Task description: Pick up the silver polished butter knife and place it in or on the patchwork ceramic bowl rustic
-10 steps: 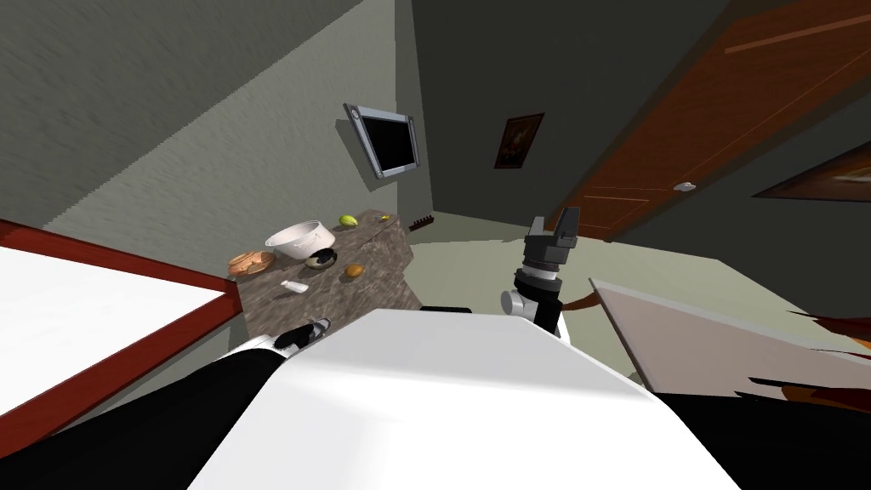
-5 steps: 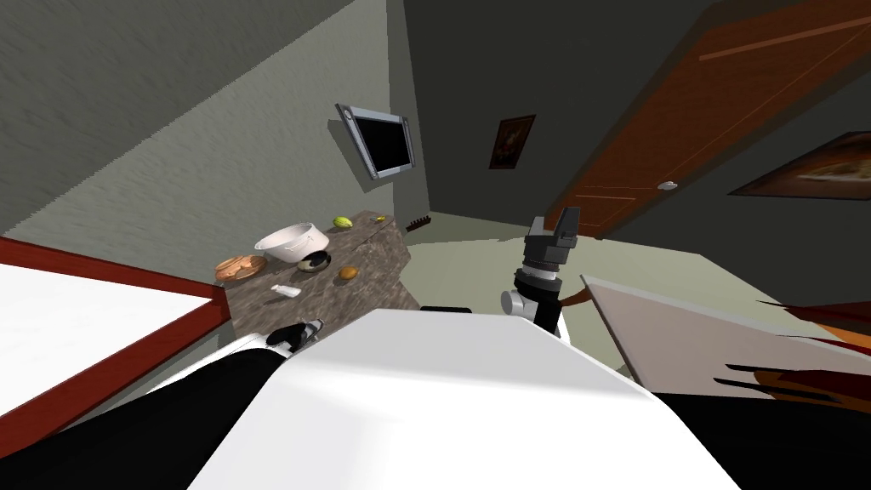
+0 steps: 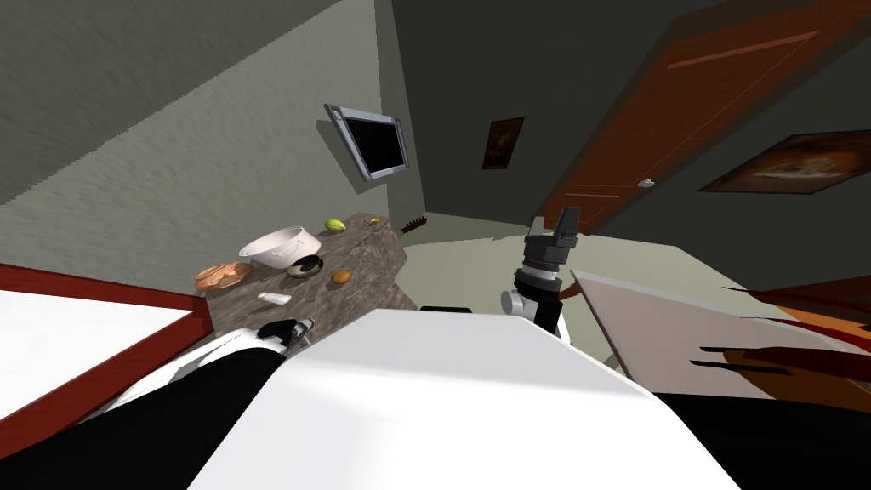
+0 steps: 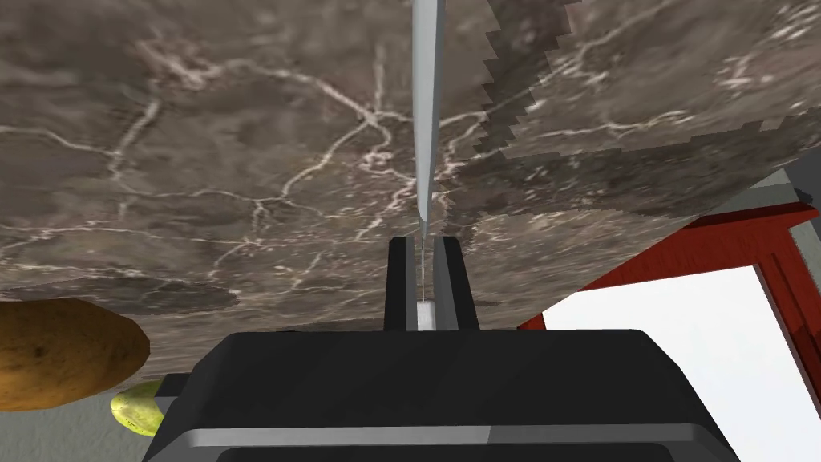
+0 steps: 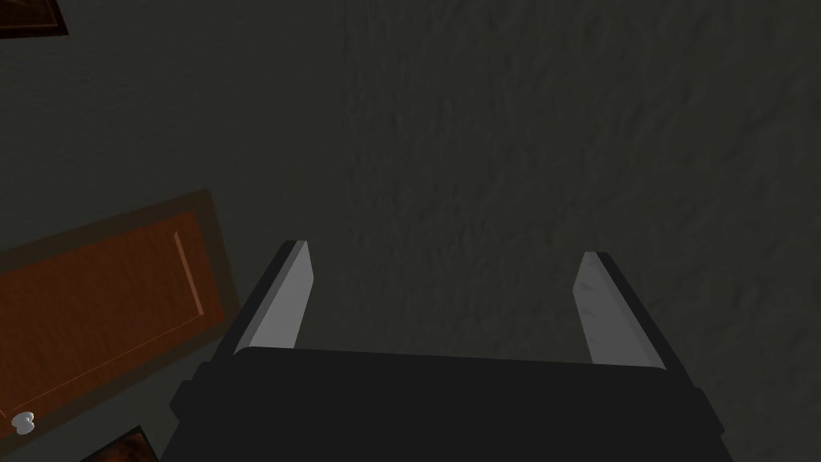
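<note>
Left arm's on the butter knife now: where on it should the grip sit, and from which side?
At its near end, from behind along its length, as the left gripper has it: fingers shut on both sides of the butter knife where it is narrowest, the long thin blade running straight ahead over the marbled counter. That probably leaves the tip free to lead.

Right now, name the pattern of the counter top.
The counter top is dark grey-brown with pale veins, clearest in the left wrist view.
</note>
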You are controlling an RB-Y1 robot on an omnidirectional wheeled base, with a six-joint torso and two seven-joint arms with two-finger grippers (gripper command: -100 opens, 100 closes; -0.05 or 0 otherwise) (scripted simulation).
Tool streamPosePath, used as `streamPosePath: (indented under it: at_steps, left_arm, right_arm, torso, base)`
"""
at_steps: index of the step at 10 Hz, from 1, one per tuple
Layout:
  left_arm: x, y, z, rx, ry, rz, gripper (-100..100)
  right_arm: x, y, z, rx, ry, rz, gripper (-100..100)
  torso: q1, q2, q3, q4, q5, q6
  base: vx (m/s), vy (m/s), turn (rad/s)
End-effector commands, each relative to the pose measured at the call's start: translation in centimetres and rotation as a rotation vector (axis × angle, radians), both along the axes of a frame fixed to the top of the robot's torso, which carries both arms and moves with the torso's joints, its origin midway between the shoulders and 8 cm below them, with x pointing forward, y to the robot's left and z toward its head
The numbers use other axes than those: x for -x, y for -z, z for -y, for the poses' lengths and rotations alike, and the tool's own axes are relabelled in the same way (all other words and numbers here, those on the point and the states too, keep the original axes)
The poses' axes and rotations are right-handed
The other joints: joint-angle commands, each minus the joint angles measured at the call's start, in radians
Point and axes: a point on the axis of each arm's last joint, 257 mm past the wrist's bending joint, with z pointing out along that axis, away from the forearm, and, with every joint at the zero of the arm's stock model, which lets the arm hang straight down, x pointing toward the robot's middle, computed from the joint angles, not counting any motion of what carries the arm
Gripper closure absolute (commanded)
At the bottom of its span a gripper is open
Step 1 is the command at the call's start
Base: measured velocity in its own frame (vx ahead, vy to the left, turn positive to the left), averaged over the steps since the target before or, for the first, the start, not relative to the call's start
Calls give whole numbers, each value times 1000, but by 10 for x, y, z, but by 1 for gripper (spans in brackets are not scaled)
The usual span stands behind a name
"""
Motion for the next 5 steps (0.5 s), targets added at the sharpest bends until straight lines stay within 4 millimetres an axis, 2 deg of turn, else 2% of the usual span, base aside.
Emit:
streamPosePath:
  at_steps: [1,4,5]
  left_arm:
    - [2,-1,-10,-6,-4,-5,100]
    - [2,-9,-40,-26,-25,-21,100]
    - [4,-9,-42,-29,-29,-23,100]
  right_arm:
    - [0,0,0,0,0,0,0]
    - [0,0,0,0,0,0,0]
    - [0,0,0,0,0,0,0]
  torso:
    - [0,0,0,0,0,0]
    - [1,0,0,0,0,1]
    - [2,0,0,0,1,1]
  base:
    - [4,-5,-41]
    - [2,-3,-110]
    - [3,5,-44]
